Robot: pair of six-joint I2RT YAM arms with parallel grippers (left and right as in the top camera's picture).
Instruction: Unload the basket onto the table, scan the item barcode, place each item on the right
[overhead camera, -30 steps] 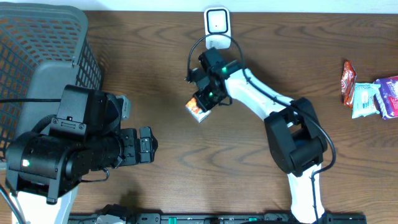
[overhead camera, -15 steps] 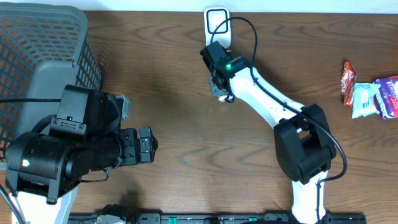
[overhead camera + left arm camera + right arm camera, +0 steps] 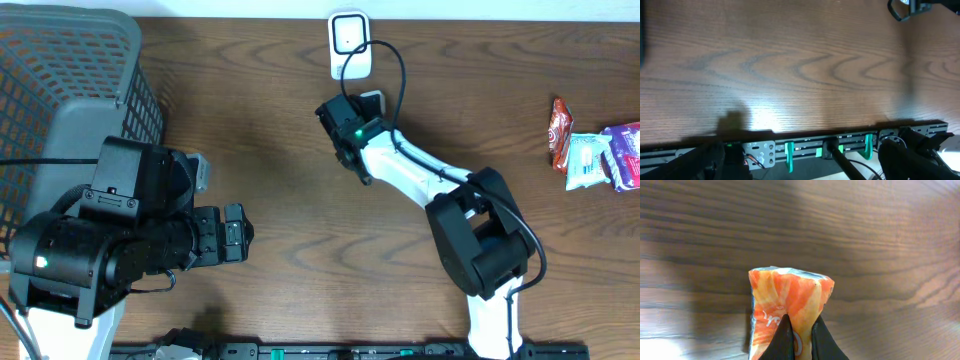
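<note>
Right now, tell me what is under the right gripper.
The right gripper is shut on an orange packet, with the wooden table below it. From overhead the gripper covers the packet, and no barcode shows in any view.

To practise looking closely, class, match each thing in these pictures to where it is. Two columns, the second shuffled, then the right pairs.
1. basket
2. white scanner
3. orange packet
4. spare snacks

A. pinched in the right jaws
B. left side of the table
C. right edge of the table
D. middle of the table's far edge

Pairs: 1-B, 2-D, 3-A, 4-C
</note>
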